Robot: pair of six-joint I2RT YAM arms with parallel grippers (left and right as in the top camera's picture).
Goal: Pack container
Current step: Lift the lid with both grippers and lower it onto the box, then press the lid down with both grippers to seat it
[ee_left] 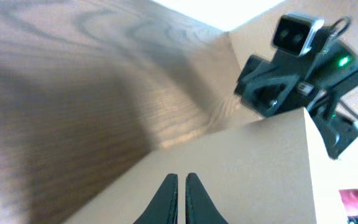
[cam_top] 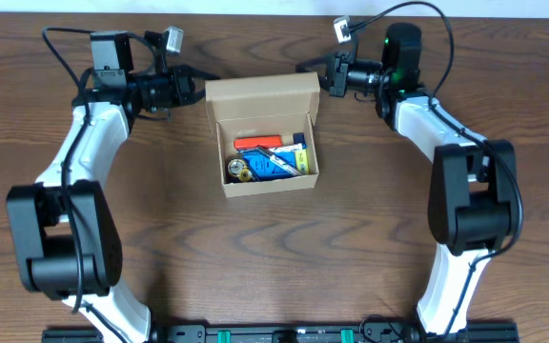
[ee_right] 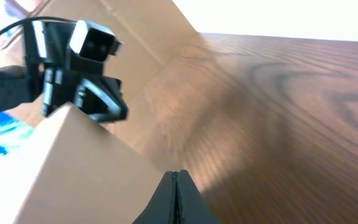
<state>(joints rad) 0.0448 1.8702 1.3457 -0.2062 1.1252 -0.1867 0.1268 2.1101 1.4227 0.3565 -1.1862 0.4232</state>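
Overhead: the contents of the container [cam_top: 260, 100] show only as orange, blue and yellow patches, too small to identify. Contact of the left gripper [cam_top: 198, 95] and right gripper [cam_top: 324, 78] with the flap is too small to tell. In the 2 wrist views the fingers [ee_left: 166, 202] are cut off at the bottom edge, the container is cropped, and its interior is a blue blur in the right wrist view.

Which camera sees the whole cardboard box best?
The overhead view. It shows the whole box, with its lid open and colourful things inside. Both wrist views show only a big tan piece of the lid, very close up, with blurry scraps of colour at the edge.
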